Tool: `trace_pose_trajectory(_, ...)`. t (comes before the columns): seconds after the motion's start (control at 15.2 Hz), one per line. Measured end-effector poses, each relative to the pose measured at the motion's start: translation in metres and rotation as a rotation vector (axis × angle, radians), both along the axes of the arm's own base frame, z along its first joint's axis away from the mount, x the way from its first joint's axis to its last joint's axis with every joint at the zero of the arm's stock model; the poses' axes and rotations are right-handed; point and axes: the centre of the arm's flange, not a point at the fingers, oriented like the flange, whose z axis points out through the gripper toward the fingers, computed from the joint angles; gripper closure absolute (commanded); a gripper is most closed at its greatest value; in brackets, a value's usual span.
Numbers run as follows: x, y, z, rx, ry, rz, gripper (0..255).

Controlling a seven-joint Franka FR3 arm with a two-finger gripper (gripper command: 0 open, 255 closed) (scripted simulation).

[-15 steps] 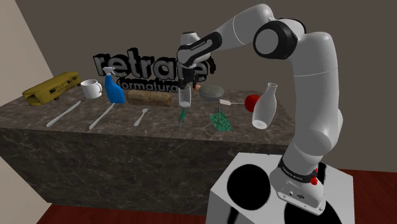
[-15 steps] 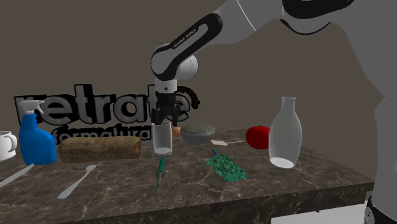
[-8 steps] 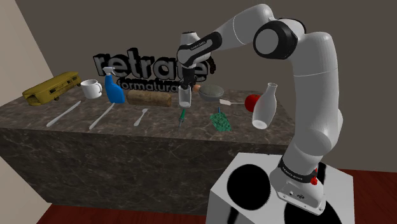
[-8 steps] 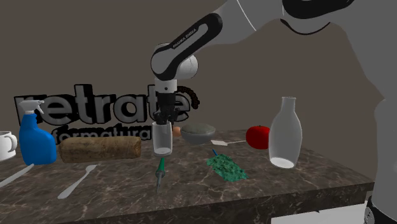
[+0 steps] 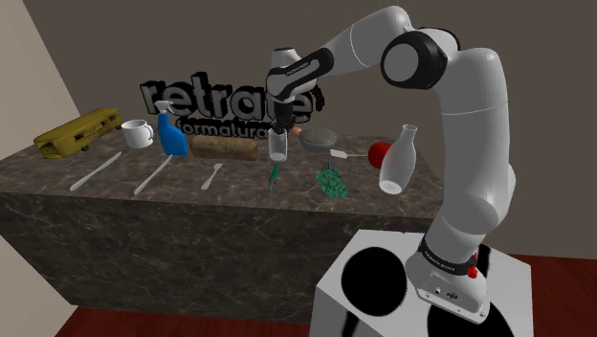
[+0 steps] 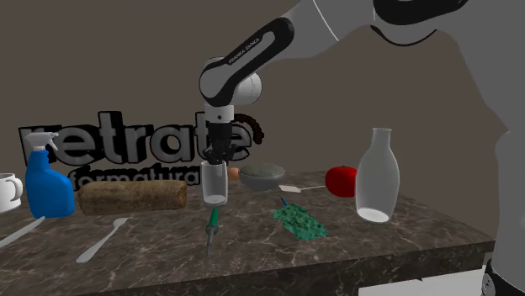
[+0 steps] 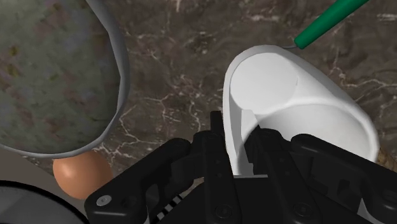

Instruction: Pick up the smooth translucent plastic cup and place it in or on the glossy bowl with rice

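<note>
Dark marbled counter [image 5: 191, 206] carries everything, with the white arm [image 5: 469, 124] reaching out over it from the stand. A tall clear bottle [image 6: 375, 177] stands well apart from the gripper [image 6: 215, 160], on the far side of the bowl from it. The grey bowl [image 6: 263, 175] sits near the gripper and lower than it, with a mottled grey-green fill; I take this as the rice, though no grains can be made out. The cup [image 6: 214, 185] hangs upright directly under the gripper. It is pale and see-through, wider at the mouth than at the base. In the wrist view the fingers are clenched on its rim, one inside the mouth and one outside, pinching the wall. I cannot tell whether its base is clear of the counter. A green-handled tool [image 6: 212, 225] lies on the counter below the cup. A small brown egg [image 7: 79, 172] rests against the bowl's near side, close to the gripper. Handling judgement: the cup is light, thin-walled and smooth, so it is likely to slip or flex. The one-wall rim pinch suits it, but the grip should be firm and the travel slow, and the release should come low over the bowl because the cup could tip on the fill.
</note>
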Motion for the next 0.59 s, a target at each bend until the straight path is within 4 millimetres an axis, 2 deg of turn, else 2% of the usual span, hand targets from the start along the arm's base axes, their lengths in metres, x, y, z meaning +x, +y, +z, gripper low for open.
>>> trace_pose_trajectory(0.59,0.000,-0.002,0.042,0.000,0.002,-0.001,255)
